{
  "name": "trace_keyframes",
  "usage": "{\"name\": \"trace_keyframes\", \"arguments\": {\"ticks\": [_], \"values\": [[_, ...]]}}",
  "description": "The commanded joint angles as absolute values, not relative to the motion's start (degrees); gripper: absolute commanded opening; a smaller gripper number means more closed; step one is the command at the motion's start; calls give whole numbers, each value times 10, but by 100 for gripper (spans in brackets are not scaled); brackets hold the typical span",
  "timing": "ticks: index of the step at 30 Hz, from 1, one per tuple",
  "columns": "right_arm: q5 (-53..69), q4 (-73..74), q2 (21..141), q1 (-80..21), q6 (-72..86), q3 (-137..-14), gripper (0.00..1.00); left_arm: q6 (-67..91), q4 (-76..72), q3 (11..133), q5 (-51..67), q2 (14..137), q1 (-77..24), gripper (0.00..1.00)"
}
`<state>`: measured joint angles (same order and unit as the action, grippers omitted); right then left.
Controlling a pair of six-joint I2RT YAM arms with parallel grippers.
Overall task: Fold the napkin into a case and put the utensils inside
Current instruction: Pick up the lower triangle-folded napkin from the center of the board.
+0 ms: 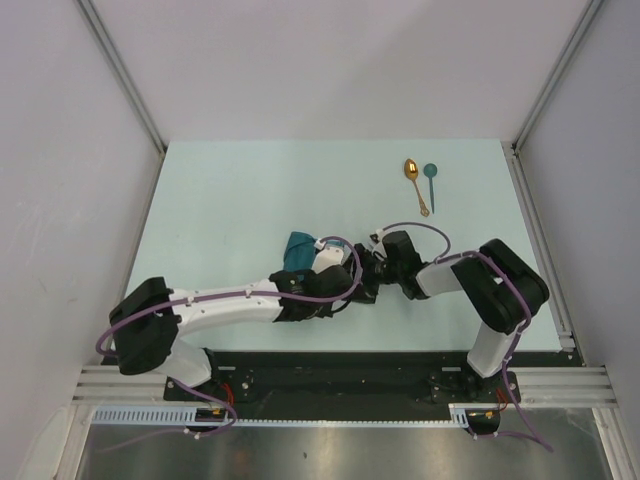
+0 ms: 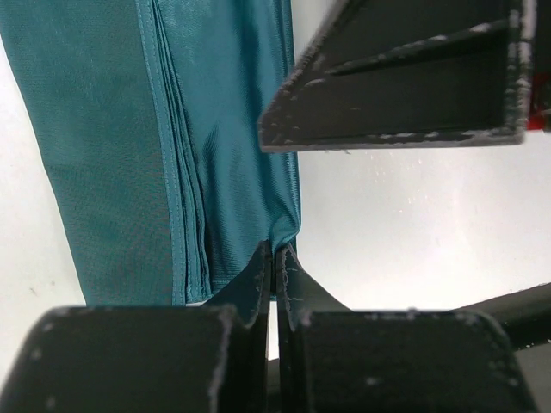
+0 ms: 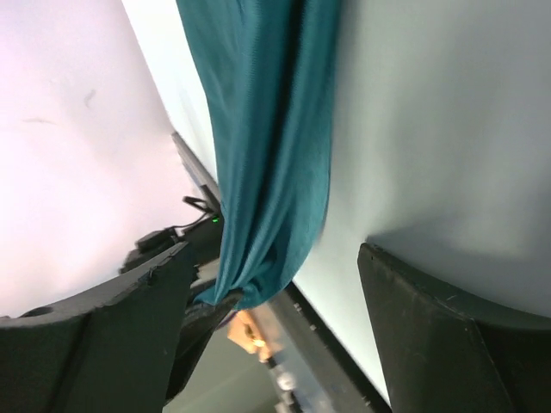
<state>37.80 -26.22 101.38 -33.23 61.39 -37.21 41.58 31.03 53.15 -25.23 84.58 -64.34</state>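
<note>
The napkin (image 1: 296,250) is gathered into a narrow, many-layered strip on the table (image 1: 230,200), partly hidden under both wrists in the top view. The left gripper (image 2: 275,254) is pinched tight on the napkin's edge, its two fingers pressed together with cloth between the tips. The right gripper (image 3: 275,249) stands wide, one finger on each side of the napkin; the cloth runs between them, closer to one finger, and whether it touches that finger cannot be told. One right finger (image 2: 405,86) hangs just beside the napkin's edge in the left wrist view. The gold spoon (image 1: 416,186) lies well apart from the napkin, farther from the arms and to the right. The teal spoon (image 1: 431,180) lies just beyond it, on the side away from the napkin.
</note>
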Motion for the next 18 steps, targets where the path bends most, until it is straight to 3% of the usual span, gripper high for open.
{"name": "trace_keyframes", "arguments": {"ticks": [1,7,18], "values": [[357,-286,1009,-345,724,-321,85,417,309,530,-249,824,-639,0],[318,-374,1028,-395,814,-298,93,419,308,527,-248,817,-640,0],[265,-422,1051,-414,870,-301,92,419,308,526,-247,811,-640,0]]}}
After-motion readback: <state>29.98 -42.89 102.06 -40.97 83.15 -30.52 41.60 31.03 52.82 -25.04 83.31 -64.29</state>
